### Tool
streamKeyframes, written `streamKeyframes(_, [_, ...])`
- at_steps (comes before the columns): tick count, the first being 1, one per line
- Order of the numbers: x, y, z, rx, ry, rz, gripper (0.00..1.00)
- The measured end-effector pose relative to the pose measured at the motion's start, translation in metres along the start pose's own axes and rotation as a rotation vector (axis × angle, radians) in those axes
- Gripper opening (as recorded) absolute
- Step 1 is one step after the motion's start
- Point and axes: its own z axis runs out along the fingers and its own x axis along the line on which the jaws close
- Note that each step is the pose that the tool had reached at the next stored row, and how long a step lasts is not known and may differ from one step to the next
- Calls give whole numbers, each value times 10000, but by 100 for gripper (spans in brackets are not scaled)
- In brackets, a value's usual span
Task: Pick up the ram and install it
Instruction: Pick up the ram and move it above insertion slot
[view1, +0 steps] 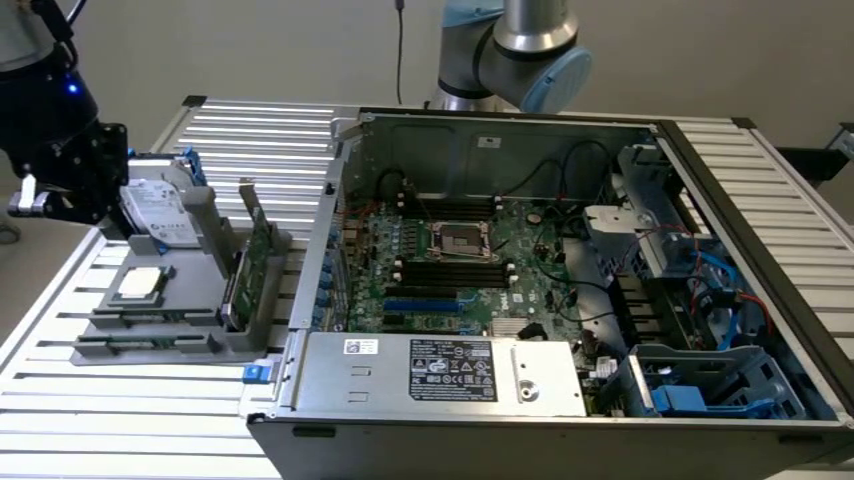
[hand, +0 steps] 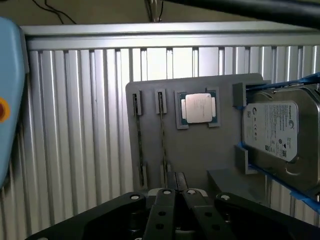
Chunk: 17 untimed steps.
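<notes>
Tool (hand: 175, 186), the black two-finger thing on the arm, is clenched tight with nothing in it, hanging over the ribbed metal table (hand: 75, 125). Long thin ram stick (hand: 162, 135) stands on edge in a slot of the flat grey plastic tray (hand: 200, 150), just past the tool's tips.

The tray (view1: 200, 295) with hard drive (view1: 158, 215) and processor (view1: 143, 283) lies beside the computer case (view1: 534, 140).
</notes>
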Motion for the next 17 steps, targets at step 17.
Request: streamKeyframes(17, [29, 112, 39, 15, 2, -1508, 36])
